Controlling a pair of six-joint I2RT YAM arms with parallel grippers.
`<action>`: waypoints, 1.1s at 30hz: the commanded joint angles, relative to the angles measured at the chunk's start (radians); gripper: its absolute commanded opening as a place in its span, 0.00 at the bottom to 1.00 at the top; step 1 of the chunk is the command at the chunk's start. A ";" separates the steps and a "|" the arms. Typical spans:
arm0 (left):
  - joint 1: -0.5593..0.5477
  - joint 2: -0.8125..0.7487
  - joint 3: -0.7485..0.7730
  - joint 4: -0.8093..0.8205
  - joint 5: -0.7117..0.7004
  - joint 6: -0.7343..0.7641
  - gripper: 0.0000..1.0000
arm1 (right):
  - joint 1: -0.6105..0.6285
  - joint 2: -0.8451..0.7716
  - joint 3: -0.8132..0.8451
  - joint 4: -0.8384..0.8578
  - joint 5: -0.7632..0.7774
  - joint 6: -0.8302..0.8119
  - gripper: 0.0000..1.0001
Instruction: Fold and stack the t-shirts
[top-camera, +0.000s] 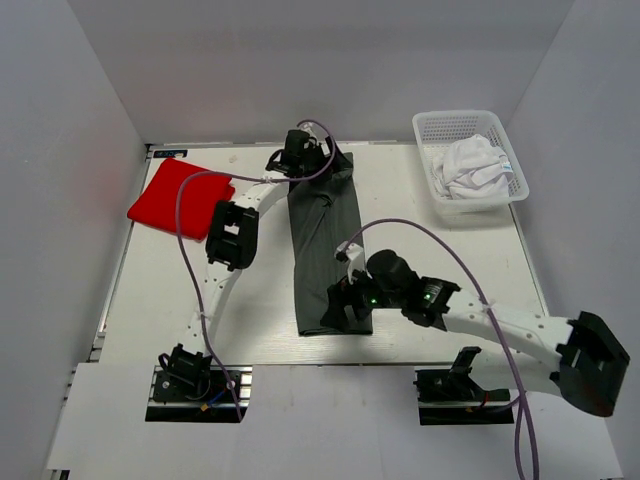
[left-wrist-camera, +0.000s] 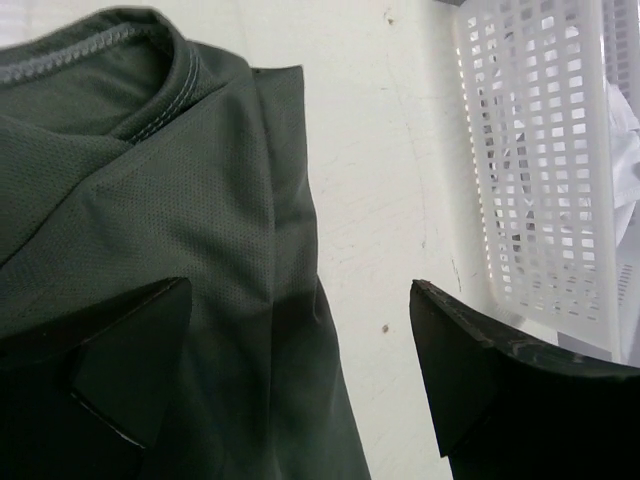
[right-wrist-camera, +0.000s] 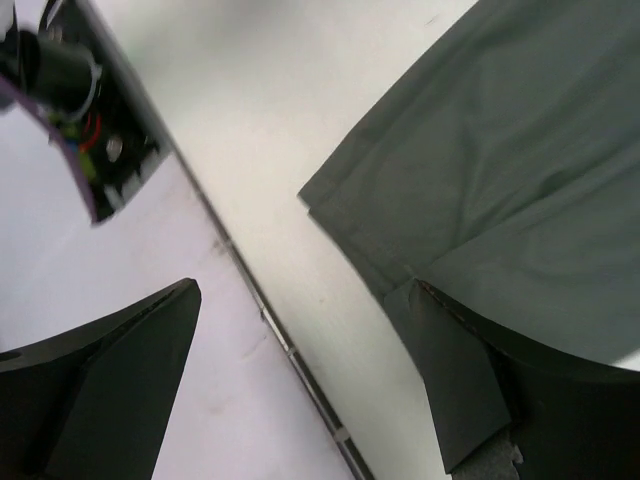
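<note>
- The dark grey t-shirt (top-camera: 325, 250) lies in the middle of the worktop (top-camera: 430, 270), folded lengthwise into a long narrow strip. Its collar is at the far end and its hem at the near end.
- The left gripper (left-wrist-camera: 300, 300) is at the collar end. Its jaws stand wide apart and hold nothing; one finger is over the cloth and the other over bare worktop.
- The right gripper (right-wrist-camera: 303, 300) is at the near hem corner. Its jaws are also spread wide and empty, with one finger at the edge of the hem.
- The red t-shirt (top-camera: 175, 197) lies at the far left corner as a compact folded square. It appears finished.
- The white t-shirt (top-camera: 470, 165) is crumpled inside the mesh basket (top-camera: 480, 208) at the far right, not yet folded.
- Assessment: roughly a third to a half complete. Left to do are the crosswise folds of the grey shirt, the whole of the white one, and the stacking.
</note>
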 joint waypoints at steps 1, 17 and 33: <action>0.013 -0.194 0.031 -0.066 -0.051 0.093 1.00 | -0.006 -0.085 -0.039 0.065 0.180 0.063 0.90; -0.057 -1.216 -1.250 0.145 -0.101 0.048 1.00 | -0.049 -0.209 -0.169 -0.004 0.492 0.300 0.90; -0.293 -1.505 -1.713 -0.317 -0.027 -0.042 1.00 | -0.081 -0.224 -0.215 -0.118 0.406 0.297 0.90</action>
